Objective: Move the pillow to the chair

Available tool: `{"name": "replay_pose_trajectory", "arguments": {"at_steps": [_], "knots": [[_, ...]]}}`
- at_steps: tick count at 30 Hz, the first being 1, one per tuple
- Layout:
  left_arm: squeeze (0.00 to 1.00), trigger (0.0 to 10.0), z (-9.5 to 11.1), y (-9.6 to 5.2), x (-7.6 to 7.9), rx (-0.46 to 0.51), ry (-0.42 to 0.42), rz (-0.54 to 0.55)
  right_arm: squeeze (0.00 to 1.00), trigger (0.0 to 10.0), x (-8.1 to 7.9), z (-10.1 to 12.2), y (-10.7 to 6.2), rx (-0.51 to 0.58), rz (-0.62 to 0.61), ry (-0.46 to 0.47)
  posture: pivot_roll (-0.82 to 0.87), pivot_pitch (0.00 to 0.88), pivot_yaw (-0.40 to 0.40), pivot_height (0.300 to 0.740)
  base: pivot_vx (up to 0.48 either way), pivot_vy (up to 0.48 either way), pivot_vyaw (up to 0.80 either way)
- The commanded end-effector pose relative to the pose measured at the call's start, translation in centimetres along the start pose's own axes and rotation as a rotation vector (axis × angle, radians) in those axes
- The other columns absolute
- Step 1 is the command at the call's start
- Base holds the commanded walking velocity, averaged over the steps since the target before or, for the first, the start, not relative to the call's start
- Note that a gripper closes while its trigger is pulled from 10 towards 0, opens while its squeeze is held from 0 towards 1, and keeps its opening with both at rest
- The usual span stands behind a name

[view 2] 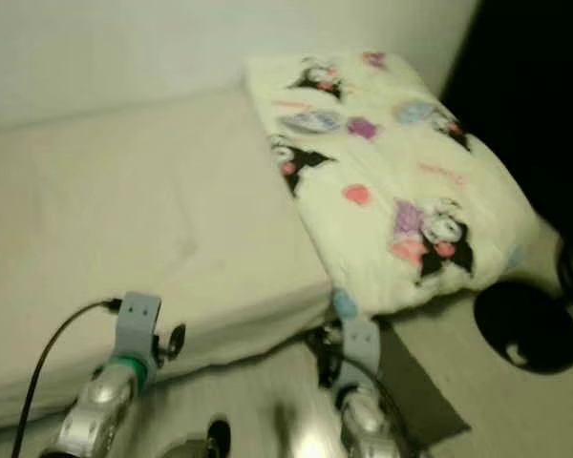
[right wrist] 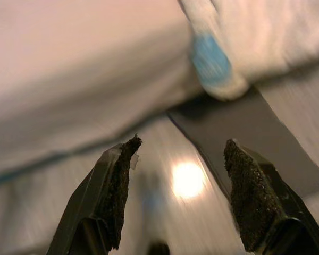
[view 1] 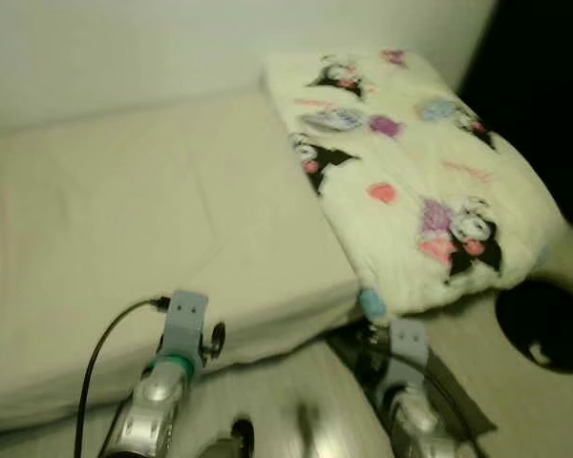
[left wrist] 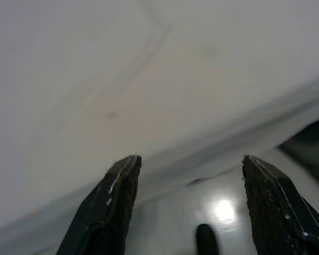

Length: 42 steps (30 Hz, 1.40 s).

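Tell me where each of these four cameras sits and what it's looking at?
Left and right eye views: on the head, looking down at the cream mattress, the cartoon-print cream quilt and both silver forearms.
Left wrist view: along the open left gripper toward the mattress edge.
Right wrist view: along the open right gripper toward the quilt corner, shared with the eye views.

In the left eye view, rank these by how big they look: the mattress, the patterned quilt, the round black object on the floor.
1. Mattress, the largest, spanning most of the frame.
2. Patterned quilt, lying on the mattress's right end and overhanging its edge.
3. Round black object, the smallest, partly cut off at the frame edge, so its full size is unsure.
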<state>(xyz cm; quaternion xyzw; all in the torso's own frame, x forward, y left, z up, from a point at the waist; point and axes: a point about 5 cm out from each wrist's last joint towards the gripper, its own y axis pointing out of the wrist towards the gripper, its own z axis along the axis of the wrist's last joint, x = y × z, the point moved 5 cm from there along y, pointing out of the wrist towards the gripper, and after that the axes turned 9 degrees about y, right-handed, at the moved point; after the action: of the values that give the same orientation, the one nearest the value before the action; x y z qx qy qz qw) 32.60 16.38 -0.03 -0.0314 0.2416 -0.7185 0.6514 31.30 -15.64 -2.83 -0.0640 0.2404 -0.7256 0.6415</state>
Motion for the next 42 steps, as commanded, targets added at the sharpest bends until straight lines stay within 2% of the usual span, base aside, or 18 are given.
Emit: {"name": "replay_pose_trajectory", "arguments": {"at_steps": [1, 16, 21, 30, 42], "knots": [[0.00, 10.0, -1.1, -0.3, 0.8, -0.028, -0.006, -0.021, 0.00, 10.0, 0.4, -2.1, -0.5, -0.059, -0.013, 0.010, 0.08, 0.086, 0.068, 0.740, 0.000, 0.000, 0.80], [0.00, 10.0, -1.4, -0.2, 1.4, -0.029, -0.004, -0.055, 0.00, 10.0, 0.4, -2.4, -0.5, -0.059, -0.022, 0.009, 0.08, 0.078, 0.072, 0.740, 0.000, 0.000, 0.80], [0.00, 10.0, -1.5, -0.2, 1.4, -0.031, -0.011, -0.058, 0.00, 10.0, 1.2, -2.5, -0.5, -0.055, -0.070, 0.052, 0.08, 0.079, 0.071, 0.740, 0.000, 0.000, 0.00], [0.00, 10.0, -1.6, -0.2, 1.4, -0.037, -0.024, -0.056, 0.00, 10.0, 1.4, -2.6, -0.5, -0.054, -0.075, 0.052, 0.08, 0.080, 0.071, 0.740, 0.000, 0.000, 0.00], [0.00, 10.0, -1.7, -0.2, 1.6, -0.041, -0.019, -0.072, 0.00, 10.0, 1.3, -2.8, -0.5, -0.057, -0.077, 0.056, 0.08, 0.082, 0.071, 0.740, 0.000, 0.459, 0.00]]}}
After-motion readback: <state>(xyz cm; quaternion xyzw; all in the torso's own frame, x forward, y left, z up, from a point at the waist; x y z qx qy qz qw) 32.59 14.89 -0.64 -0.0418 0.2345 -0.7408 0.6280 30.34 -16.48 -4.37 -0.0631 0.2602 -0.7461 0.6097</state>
